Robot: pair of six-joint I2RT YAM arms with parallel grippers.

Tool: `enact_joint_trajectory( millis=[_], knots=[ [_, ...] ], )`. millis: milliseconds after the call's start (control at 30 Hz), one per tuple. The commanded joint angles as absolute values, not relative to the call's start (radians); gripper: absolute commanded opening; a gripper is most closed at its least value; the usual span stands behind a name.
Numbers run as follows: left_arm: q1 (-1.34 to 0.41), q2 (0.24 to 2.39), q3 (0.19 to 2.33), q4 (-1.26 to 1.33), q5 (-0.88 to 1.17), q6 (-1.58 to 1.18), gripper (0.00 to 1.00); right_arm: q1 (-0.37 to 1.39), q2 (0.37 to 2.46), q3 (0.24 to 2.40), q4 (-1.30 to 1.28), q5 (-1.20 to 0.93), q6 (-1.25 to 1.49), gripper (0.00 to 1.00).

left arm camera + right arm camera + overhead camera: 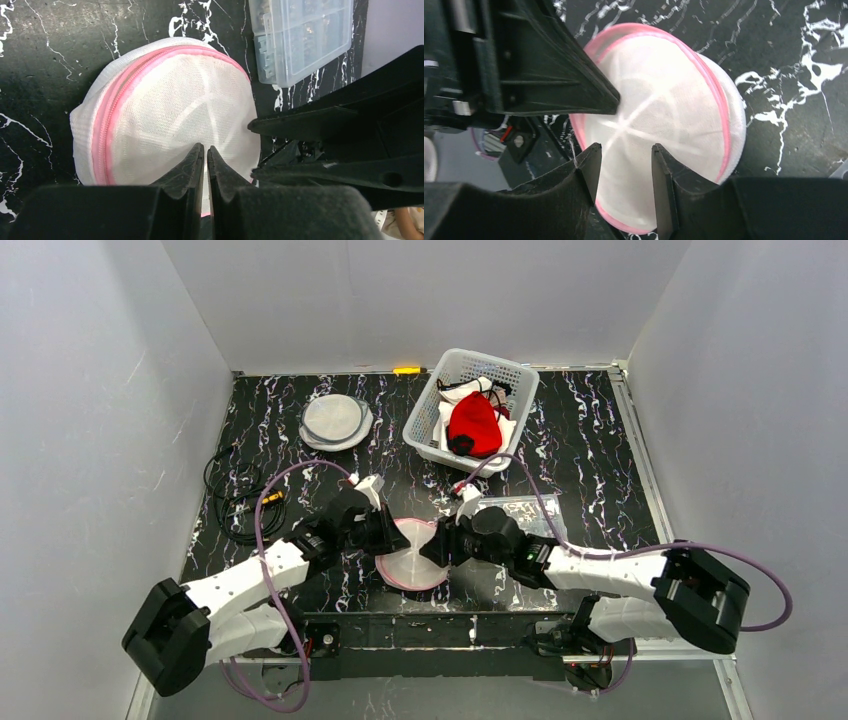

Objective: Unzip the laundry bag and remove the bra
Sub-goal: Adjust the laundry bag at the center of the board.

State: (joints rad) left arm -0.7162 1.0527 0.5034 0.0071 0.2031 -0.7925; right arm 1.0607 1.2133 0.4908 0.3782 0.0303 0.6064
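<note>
The laundry bag (410, 562) is a round white mesh pouch with a pink zipper (106, 120) along its rim, lying flat near the table's front edge. My left gripper (205, 147) is shut, its tips pinched together on the mesh of the bag's face (165, 100). From the other side my right gripper (624, 146) stands open over the bag (664, 90), its fingers straddling the mesh without closing on it. The two grippers (385, 538) (442, 545) face each other across the bag. The bra is hidden; nothing shows through the mesh.
A white basket (424, 430) with a red garment (473, 423) stands at the back. A clear plastic box (520, 508) lies just right of the bag. More round mesh bags (335, 420) lie at the back left, and a coiled black cable (235, 495) at the left.
</note>
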Motion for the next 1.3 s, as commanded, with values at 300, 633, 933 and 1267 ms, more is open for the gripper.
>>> enact_joint_trajectory(
  millis=[300, 633, 933, 1267],
  knots=[
    [-0.715, 1.144, 0.45, 0.067, 0.089, -0.777, 0.05, 1.062, 1.351, 0.458, 0.469, 0.134, 0.614, 0.47],
    [-0.715, 1.205, 0.424, 0.088, 0.066, -0.779, 0.04, 1.062, 1.413, 0.447, 0.485, 0.124, 0.619, 0.46],
    [-0.715, 1.198, 0.379, 0.14, 0.099, -0.787, 0.05, 1.067, 1.417, 0.411, 0.497, 0.11, 0.619, 0.45],
    [-0.715, 1.111, 0.39, 0.096, 0.123, -0.784, 0.08, 1.068, 1.378, 0.432, 0.442, 0.053, 0.561, 0.49]
  ],
)
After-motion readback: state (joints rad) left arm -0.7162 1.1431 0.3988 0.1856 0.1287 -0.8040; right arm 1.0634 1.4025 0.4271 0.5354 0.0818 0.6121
